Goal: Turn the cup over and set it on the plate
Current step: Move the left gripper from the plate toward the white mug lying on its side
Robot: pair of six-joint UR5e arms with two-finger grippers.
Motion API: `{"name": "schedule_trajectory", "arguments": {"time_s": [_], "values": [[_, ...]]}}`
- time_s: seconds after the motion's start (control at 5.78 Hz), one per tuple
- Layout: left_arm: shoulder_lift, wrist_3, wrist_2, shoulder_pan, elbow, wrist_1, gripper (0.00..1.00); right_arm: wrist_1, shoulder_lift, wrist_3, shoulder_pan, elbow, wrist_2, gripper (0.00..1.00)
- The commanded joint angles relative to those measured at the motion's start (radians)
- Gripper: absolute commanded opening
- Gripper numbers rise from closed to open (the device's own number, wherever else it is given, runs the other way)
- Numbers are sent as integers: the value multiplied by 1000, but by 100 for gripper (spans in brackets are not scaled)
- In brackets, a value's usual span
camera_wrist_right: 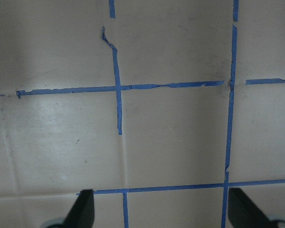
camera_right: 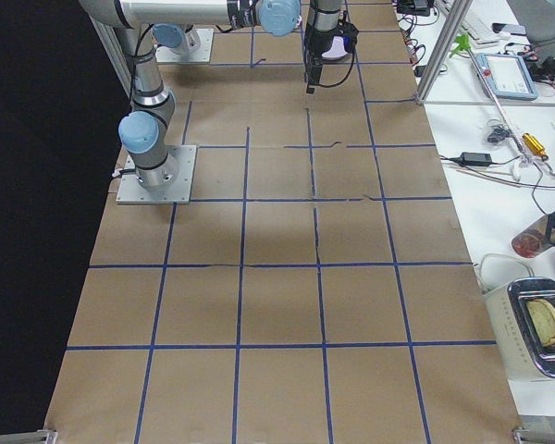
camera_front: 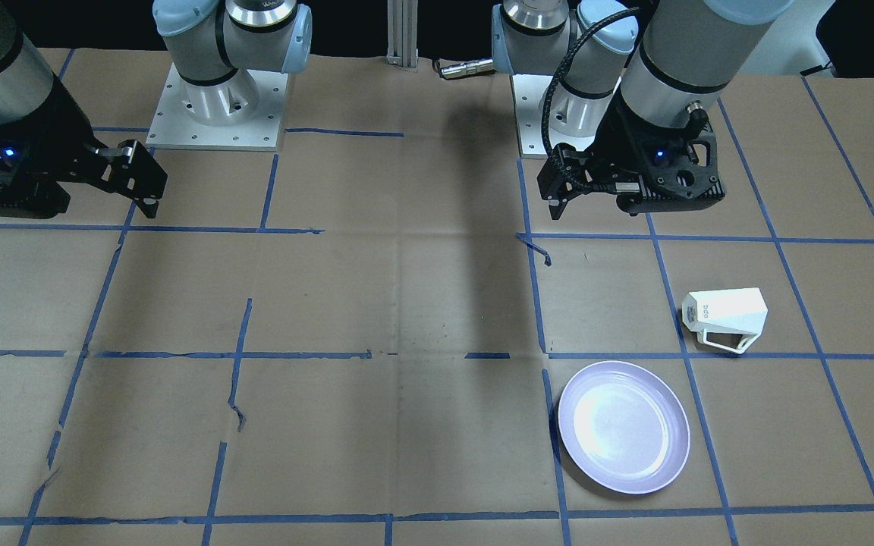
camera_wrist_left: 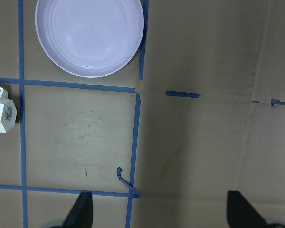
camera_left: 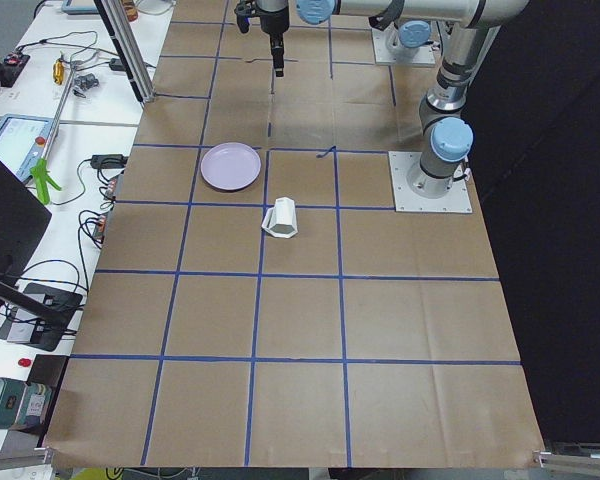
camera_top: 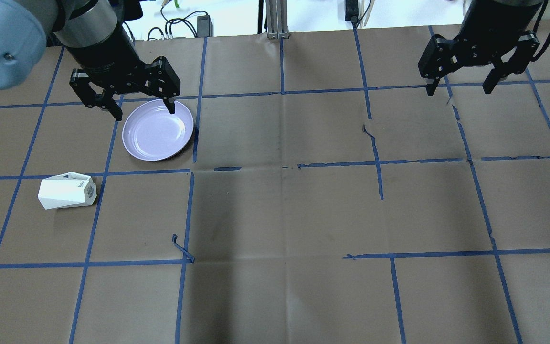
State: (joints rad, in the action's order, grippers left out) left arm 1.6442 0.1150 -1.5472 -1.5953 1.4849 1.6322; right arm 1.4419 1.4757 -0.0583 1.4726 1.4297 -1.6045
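The white faceted cup (camera_front: 725, 317) lies on its side on the table, its logo base towards the table's middle; it also shows in the overhead view (camera_top: 67, 191) and at the left wrist view's edge (camera_wrist_left: 0, 114). The empty lavender plate (camera_front: 623, 427) sits flat about one cup-length away (camera_top: 155, 136) (camera_wrist_left: 89, 35). My left gripper (camera_top: 144, 113) hangs open and empty high above the table, over the plate's far rim in the overhead view and well clear of the cup. My right gripper (camera_top: 459, 90) is open and empty, high over the table's other half.
The table is covered in brown paper with a blue tape grid (camera_top: 282, 167). A loose curl of tape (camera_top: 182, 248) sticks up near the cup's square. The two arm bases (camera_front: 217, 98) (camera_front: 558, 114) stand at the robot's edge. Benches with gear line the table's opposite edge.
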Motion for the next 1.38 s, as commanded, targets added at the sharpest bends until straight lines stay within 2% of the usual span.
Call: {"name": "schedule_trajectory", "arguments": {"time_s": [0.0, 0.35, 0.52, 0.69, 1.04, 1.21], "values": [[-12, -2, -5, 0, 0, 6, 98, 0, 0, 0, 0, 0, 0, 100], [-12, -29, -10, 36, 2, 30, 99, 0, 0, 0, 0, 0, 0, 100], [-4, -183, -31, 152, 0, 26, 99, 0, 0, 0, 0, 0, 0, 100], [-3, -365, -28, 319, -3, 26, 99, 0, 0, 0, 0, 0, 0, 100], [57, -757, -21, 653, -34, 3, 99, 0, 0, 0, 0, 0, 0, 100], [109, -888, -11, 769, -49, -33, 99, 0, 0, 0, 0, 0, 0, 100]]}}
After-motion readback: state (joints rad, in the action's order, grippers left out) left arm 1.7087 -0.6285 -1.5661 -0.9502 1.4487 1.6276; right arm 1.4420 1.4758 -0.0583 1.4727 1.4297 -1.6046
